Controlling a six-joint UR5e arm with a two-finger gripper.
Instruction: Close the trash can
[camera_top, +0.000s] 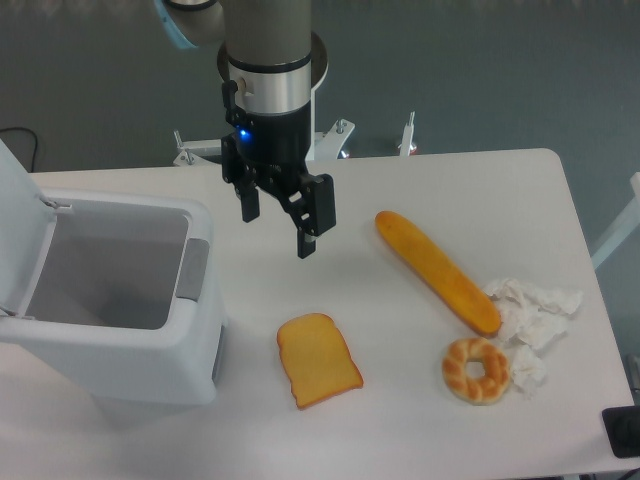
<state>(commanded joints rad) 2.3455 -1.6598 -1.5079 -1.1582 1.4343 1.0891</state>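
Observation:
The trash can (120, 345) is a large boxy white bin at the left of the table, open, with its inside showing bare. Its flat white lid (22, 215) stands raised at the far left edge of the view. A grey latch tab (193, 270) sits on the bin's right rim. My gripper (277, 232) hangs above the table just right of the bin, open, with nothing between its black fingers.
A slice of toast (317, 360) lies in front of the gripper. A long baguette (436, 270) lies to the right, with a bagel (476, 369) and crumpled white paper (530, 310) near the table's right edge.

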